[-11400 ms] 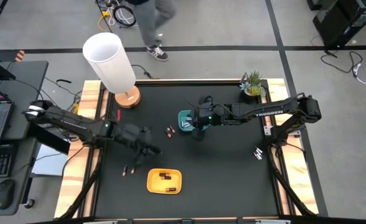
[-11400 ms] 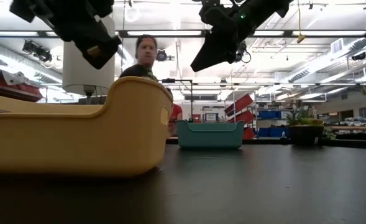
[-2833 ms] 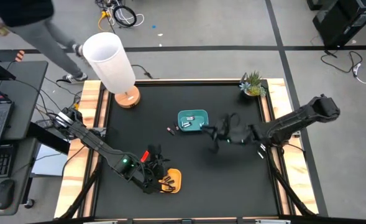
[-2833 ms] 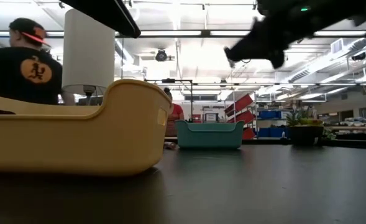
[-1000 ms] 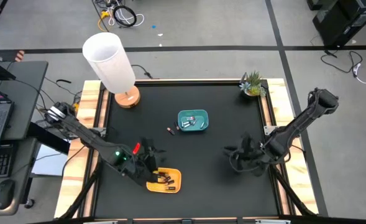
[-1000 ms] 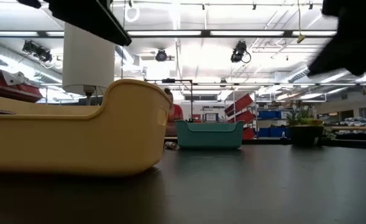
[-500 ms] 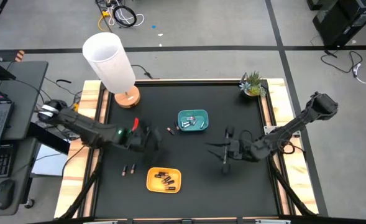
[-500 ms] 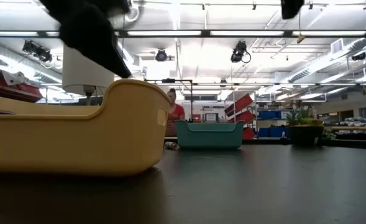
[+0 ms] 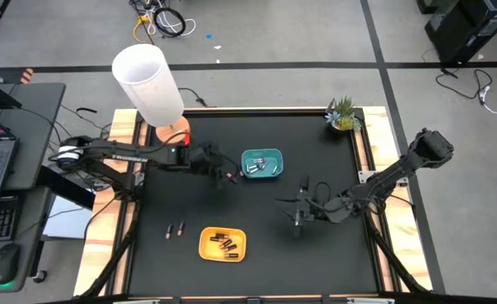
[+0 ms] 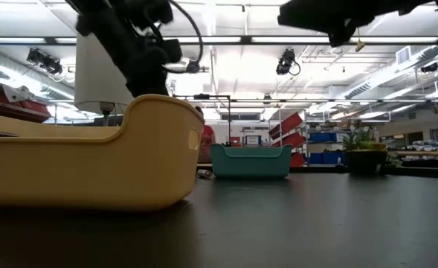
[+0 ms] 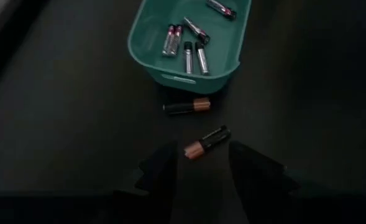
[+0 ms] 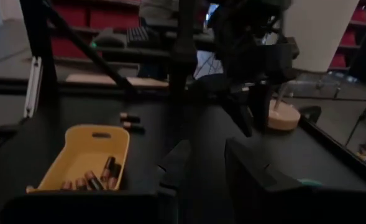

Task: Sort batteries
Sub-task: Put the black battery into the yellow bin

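hovering left pincer spread above copper-ended battery beside teal tray.

A robotics lab or workshop is showing here: strip lights are running across a high open ceiling, red and blue storage racks are lining the back, and a laptop desk is flanking the black worktop.

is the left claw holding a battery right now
No, the left claw is open above the table, and the copper-ended battery lies free on the black surface ahead of its fingers.
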`<state>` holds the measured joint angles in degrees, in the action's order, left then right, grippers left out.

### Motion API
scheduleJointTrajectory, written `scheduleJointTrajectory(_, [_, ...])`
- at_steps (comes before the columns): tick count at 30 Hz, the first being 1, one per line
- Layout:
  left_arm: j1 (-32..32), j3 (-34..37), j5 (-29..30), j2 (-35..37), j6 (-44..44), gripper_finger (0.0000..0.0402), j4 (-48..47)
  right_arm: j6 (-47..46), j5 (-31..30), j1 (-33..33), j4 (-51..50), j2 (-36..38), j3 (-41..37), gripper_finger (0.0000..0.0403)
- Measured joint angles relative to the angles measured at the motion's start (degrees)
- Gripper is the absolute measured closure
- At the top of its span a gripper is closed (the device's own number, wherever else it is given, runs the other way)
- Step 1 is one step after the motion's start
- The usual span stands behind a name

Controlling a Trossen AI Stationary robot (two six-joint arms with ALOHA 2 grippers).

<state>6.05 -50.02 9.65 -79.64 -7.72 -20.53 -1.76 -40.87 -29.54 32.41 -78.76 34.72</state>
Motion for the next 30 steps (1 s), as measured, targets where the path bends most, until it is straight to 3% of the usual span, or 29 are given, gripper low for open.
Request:
scheduleJointTrajectory(4, [1.8,0.0,-5.7,-4.0,-0.2,0.0241,0.3,-1.6,-0.3,-0.1,-3.5,0.0,-0.1,0.0318])
scheduleJointTrajectory(17, [2.0,-5.0,-4.0,-11.2,12.9,0.0241,-0.4,-3.8,-1.7,0.2,-2.9,0.2,-3.9,0.0318])
scheduleJointTrajectory(24, [3.3,-12.0,-5.8,-19.0,19.6,0.0254,-8.7,-2.8,-1.7,0.2,-2.2,0.2,-3.9,0.0318])
scheduleJointTrajectory(30, [3.9,-14.6,-8.0,-23.9,22.9,0.0264,-9.6,-3.0,-1.7,-0.1,-2.3,0.2,-3.9,0.0318])
